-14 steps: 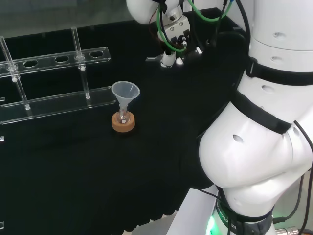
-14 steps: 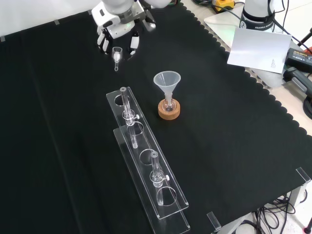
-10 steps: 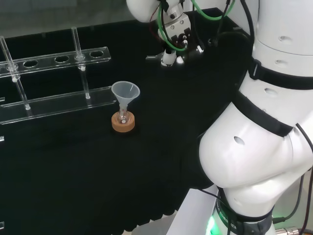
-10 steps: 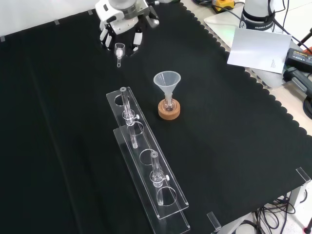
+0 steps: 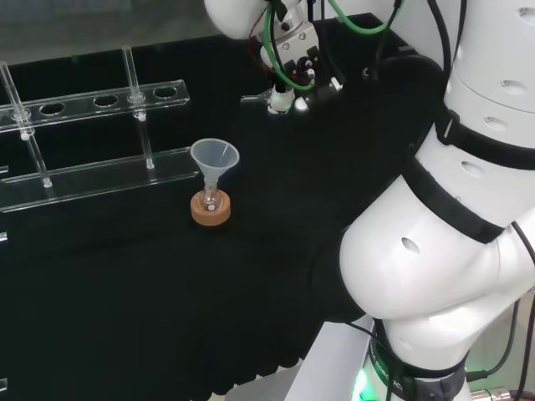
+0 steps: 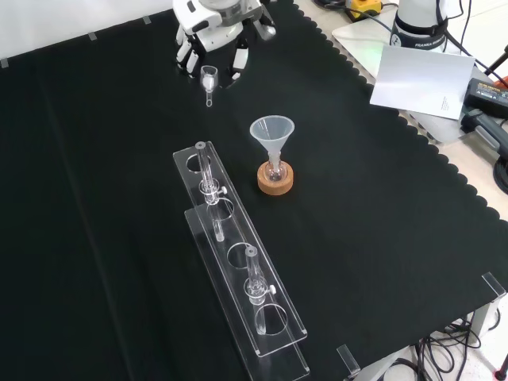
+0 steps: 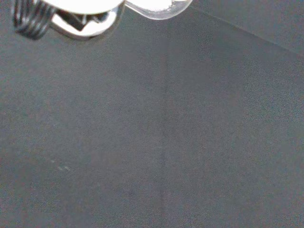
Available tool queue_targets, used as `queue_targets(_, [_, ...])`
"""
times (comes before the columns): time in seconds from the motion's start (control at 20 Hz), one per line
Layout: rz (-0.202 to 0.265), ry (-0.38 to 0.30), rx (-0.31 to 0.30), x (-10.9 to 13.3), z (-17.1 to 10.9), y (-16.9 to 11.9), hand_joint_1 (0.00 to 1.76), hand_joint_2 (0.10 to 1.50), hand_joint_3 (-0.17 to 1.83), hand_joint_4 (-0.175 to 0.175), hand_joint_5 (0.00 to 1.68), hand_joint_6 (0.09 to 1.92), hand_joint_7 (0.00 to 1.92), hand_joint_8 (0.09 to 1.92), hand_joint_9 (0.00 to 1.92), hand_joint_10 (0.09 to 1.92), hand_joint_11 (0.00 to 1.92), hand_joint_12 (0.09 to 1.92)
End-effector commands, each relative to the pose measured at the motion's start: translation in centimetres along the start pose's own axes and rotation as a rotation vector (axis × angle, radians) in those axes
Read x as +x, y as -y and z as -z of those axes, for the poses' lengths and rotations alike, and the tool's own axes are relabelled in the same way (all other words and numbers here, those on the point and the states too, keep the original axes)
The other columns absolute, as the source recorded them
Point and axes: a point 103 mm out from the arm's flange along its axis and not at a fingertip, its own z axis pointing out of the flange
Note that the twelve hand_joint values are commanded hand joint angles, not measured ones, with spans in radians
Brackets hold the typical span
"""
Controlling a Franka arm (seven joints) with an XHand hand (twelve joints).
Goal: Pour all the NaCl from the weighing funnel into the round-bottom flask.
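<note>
Hand (image 6: 213, 41) pinching weighing funnel (image 6: 209, 82) by its cup; light, fragile, likely slippery; round-bottom flask (image 6: 275, 170) well below-right, front view.

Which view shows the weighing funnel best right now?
The front view: the weighing funnel hangs clear against the cloth just below the hand. In the head view it is a small sliver beside the hand. The wrist view catches just a blurred edge.
</note>
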Motion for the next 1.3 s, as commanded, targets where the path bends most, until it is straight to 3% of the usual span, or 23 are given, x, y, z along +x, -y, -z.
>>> queue_targets(0.05, [-0.03,0.048,0.022,1.0,0.7,4.7,1.14,0.67,0.58,0.175,1.36,0.48,0.78,0.61,1.23,0.19,1.05,0.91])
queue_targets(0.6, [-0.043,0.092,0.035,2.7,0.5,9.2,1.14,0.67,0.58,0.175,1.36,0.48,0.78,0.61,1.23,0.18,1.05,0.91])
queue_targets(1.3, [-0.036,0.142,0.058,4.0,0.1,10.0,1.14,0.67,0.58,0.175,1.35,0.49,0.78,0.61,1.23,0.17,1.04,0.91])
